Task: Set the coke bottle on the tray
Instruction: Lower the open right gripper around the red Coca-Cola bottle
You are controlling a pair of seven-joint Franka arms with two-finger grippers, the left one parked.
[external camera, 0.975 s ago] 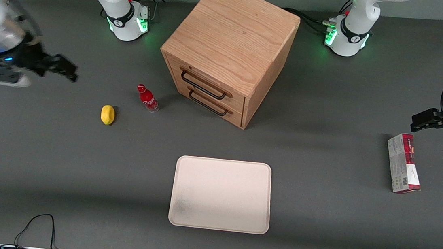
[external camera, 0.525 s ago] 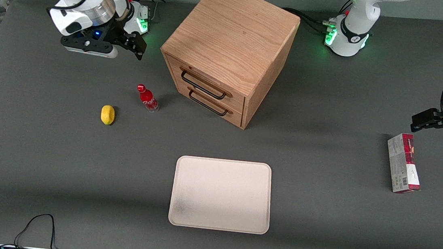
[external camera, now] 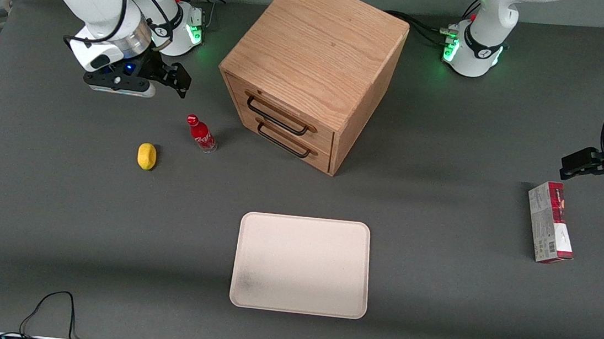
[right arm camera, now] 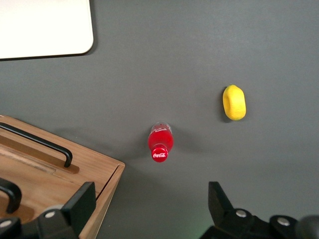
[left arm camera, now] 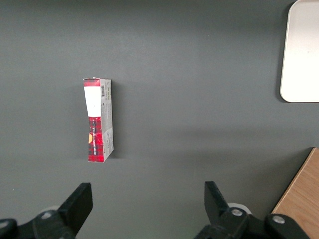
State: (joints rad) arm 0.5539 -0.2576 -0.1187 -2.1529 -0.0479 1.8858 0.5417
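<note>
The coke bottle [external camera: 201,134], small and red with a red cap, stands upright on the grey table between the lemon and the wooden drawer cabinet. It also shows in the right wrist view [right arm camera: 160,142], seen from above. The pale cream tray [external camera: 301,264] lies flat nearer the front camera, its corner showing in the right wrist view [right arm camera: 45,27]. My right gripper [external camera: 177,81] hangs open and empty above the table, farther from the front camera than the bottle. In the right wrist view its fingers [right arm camera: 82,205] stand wide apart with only table between them.
A yellow lemon [external camera: 146,155] lies beside the bottle, toward the working arm's end. The wooden drawer cabinet [external camera: 312,65] with two black handles stands beside the bottle. A red-and-grey carton box [external camera: 550,221] lies toward the parked arm's end. A black cable [external camera: 50,308] lies at the front edge.
My right arm has swung in from the table's end to above the table near the bottle, then dropped a little toward it. The bottle, lemon and tray have not moved.
</note>
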